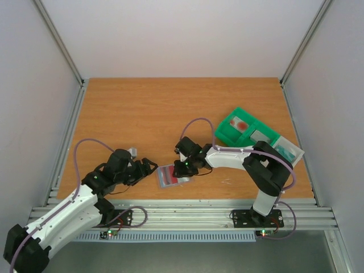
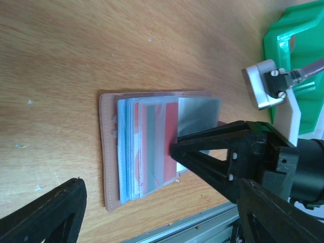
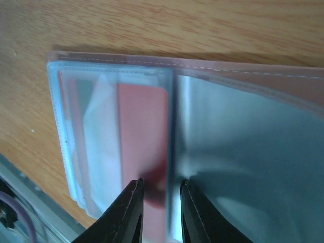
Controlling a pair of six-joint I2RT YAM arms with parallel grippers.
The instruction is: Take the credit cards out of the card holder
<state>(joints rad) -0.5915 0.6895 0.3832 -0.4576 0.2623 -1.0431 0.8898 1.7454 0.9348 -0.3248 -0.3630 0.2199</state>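
Observation:
The card holder (image 1: 168, 176) lies open near the table's front edge, a pink-brown cover (image 2: 107, 152) with a stack of clear sleeves. Through the top sleeve shows a red credit card (image 2: 170, 124), and a grey card (image 2: 200, 114) sticks out beside it. My right gripper (image 1: 183, 168) points down onto the holder. Its jaws (image 3: 161, 185) stand a narrow gap apart, straddling the sleeve edge between the red card (image 3: 142, 126) and the grey card (image 3: 243, 152). My left gripper (image 1: 149, 165) hovers just left of the holder, open wide (image 2: 162, 202), holding nothing.
A green compartmented tray (image 1: 234, 132) stands at the back right, behind the right arm. It holds a white card with a red round mark (image 1: 243, 124) and a grey card (image 1: 260, 136). The aluminium rail (image 1: 187, 213) runs just in front of the holder.

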